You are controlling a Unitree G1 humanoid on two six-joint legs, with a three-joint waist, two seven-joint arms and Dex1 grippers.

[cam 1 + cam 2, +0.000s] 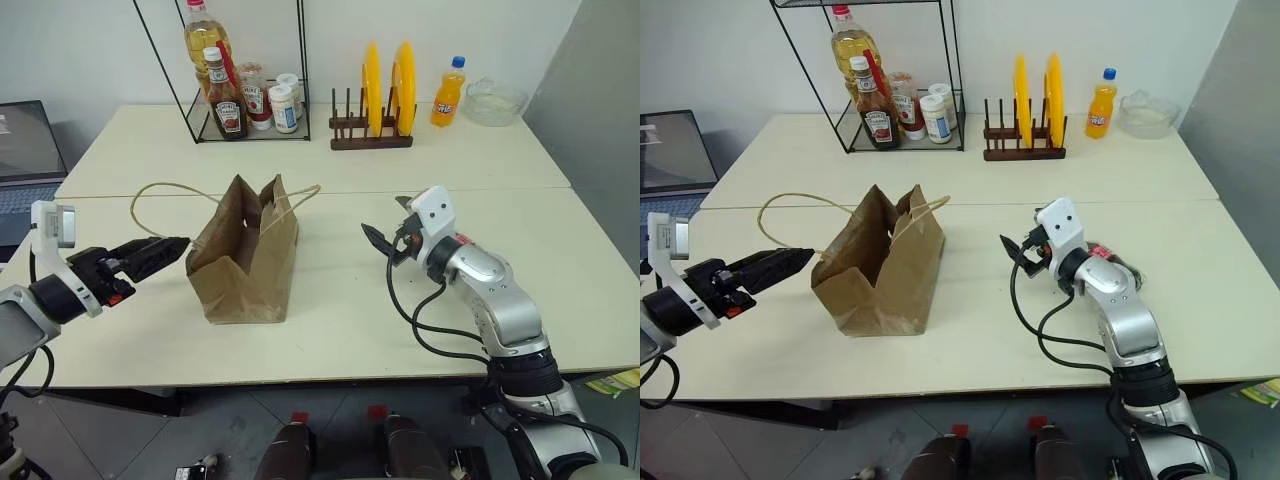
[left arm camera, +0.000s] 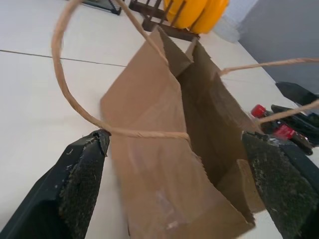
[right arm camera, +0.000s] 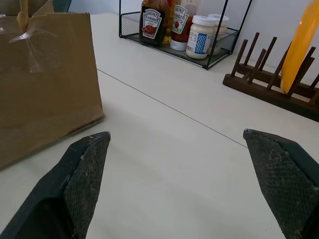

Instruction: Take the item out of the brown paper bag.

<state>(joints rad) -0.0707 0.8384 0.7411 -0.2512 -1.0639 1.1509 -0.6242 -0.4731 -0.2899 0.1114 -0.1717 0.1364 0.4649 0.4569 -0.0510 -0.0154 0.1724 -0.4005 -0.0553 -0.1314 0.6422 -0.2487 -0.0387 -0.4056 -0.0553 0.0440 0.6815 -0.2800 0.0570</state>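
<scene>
Mid-frame, thin creased brown paper bag (image 1: pixel 245 255), probably light and easily crumpled, best pinched at rim; left gripper (image 1: pixel 160 252) and right gripper (image 1: pixel 385 238) gape wide, empty.

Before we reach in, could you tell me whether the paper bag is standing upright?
Upright: the brown paper bag stands on the table, mouth open upward.

silver right arm (image 1: pixel 495 295), black cables, white wrist cams, blk fingers

Head stereo pair looks fwd-down over table (image 1: pixel 330 330). My L wrist cam sits close at brown paper bag (image 2: pixel 169 149) mouth; R wrist cam low, shares bag w/ it.
</scene>
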